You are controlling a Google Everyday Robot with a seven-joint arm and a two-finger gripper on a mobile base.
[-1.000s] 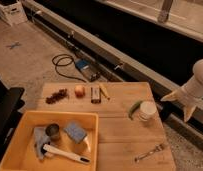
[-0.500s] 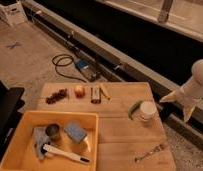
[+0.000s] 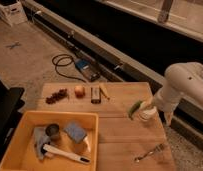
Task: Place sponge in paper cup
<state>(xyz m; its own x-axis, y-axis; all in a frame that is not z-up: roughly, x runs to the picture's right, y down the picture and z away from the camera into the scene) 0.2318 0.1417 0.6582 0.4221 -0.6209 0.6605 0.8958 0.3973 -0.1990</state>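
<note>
Sponge point(image 3: 75, 132) lies in the yellow bin point(image 3: 60, 114) beside a can point(image 3: 52, 131) and hammer point(image 3: 62, 152), not yet grabbed, and my gripper point(image 3: 156, 106) hangs well apart from it at the paper cup point(image 3: 147, 114), next to a green item point(image 3: 135, 107), its jaws open.

The robot shows only its arm point(image 3: 187, 80), entering from 3 o'clock. Its shell is smooth and off-white to pale cream, without visible markings, screws or loose cables. The links are thick and rounded, like fat tubes joined by bulbous, ball-like joints, and the topmost curve catches the light while the undersides fall into grey shadow. The arm narrows toward the hand point(image 3: 157, 106), a paler, smaller piece at about 3 o'clock in the view, over the right edge of the tabletop point(image 3: 120, 125).
</note>
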